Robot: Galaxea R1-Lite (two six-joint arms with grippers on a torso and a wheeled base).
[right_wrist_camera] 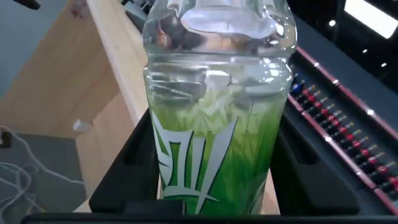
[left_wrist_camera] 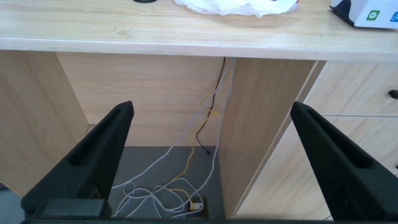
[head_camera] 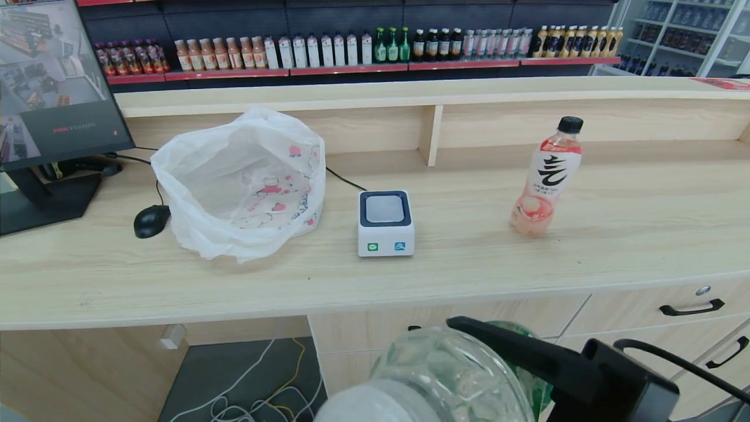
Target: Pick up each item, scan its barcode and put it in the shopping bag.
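Green-labelled bottle sits clamped between the 2 fingers of my right gripper, clear upper part and pale cap pointing away from the wrist. I see the gripper holding it high, in front of the counter and above the level of its top. On the counter beyond this gripper, the pink bottle stands upright, a little to its right. The scanner sits ahead and to its left, and the shopping bag lies farther left again, mouth open, close beside the scanner. A mouse rests just past the bag. My left gripper hangs with its 2 fingers spread wide on nothing, in front of the counter and a little above the level of its top, facing the cables on the floor.
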